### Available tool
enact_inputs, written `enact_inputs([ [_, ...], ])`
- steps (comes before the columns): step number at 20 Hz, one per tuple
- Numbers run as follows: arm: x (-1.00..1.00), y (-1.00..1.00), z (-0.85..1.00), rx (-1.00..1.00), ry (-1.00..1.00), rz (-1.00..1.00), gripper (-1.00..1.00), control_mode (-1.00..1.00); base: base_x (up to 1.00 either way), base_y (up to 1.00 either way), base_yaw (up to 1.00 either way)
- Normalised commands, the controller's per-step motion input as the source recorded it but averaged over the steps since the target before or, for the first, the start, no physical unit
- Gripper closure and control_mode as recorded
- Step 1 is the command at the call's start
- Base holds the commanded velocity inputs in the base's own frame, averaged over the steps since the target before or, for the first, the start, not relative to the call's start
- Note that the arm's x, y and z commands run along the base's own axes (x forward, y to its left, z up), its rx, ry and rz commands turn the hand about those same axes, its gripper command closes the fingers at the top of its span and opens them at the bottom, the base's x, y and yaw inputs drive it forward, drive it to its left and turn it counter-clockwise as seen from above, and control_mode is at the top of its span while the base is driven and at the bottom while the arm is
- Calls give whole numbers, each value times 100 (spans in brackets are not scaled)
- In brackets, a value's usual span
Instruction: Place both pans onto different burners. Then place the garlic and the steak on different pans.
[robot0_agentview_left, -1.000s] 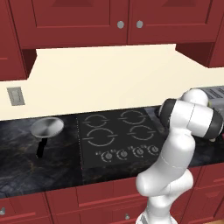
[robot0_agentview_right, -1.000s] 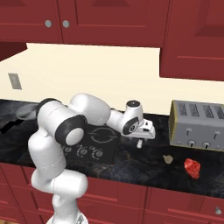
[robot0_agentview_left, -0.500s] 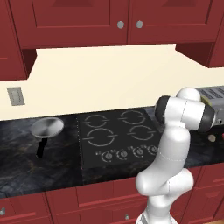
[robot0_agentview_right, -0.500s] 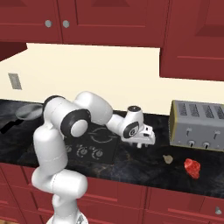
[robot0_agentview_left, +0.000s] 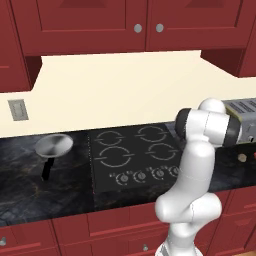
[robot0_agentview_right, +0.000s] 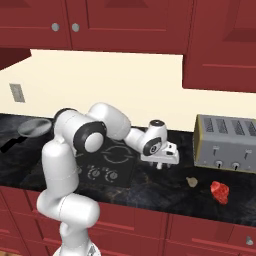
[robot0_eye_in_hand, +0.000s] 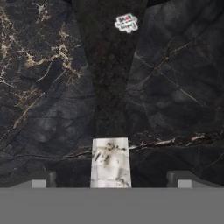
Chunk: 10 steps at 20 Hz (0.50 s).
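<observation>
In the hand view, a dark tapered shape runs up the middle over dark marble, its light tip (robot0_eye_in_hand: 110, 161) lying between my fingertips (robot0_eye_in_hand: 41, 178). My gripper (robot0_eye_in_hand: 111, 179) is open, one finger on each side of that tip, holding nothing. From the right base camera, the gripper (robot0_agentview_right: 160, 163) hangs low over the counter just right of the cooktop (robot0_agentview_right: 107, 172). The silver pan (robot0_agentview_left: 53, 145) sits on the counter left of the burners (robot0_agentview_left: 116, 156). Right of my gripper lie the tan garlic (robot0_agentview_right: 191, 181) and the red steak (robot0_agentview_right: 219, 191).
A steel toaster (robot0_agentview_right: 227, 143) stands at the back right, behind the garlic and steak. Control knobs (robot0_agentview_left: 145, 175) line the cooktop's front edge. A white label (robot0_eye_in_hand: 127, 22) marks the dark shape in the hand view farther up. Red cabinets hang overhead.
The arm has folded further and the gripper has sunk a little lower and to the right, toward the counter beside the cooktop. Its jaws have stayed open.
</observation>
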Motion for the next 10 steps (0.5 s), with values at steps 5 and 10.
enact_inputs([
  [5,12,-1,-39,0,0,0,-100,-100,0,0,0],
  [10,6,0,-51,0,0,0,100,-100,0,0,0],
])
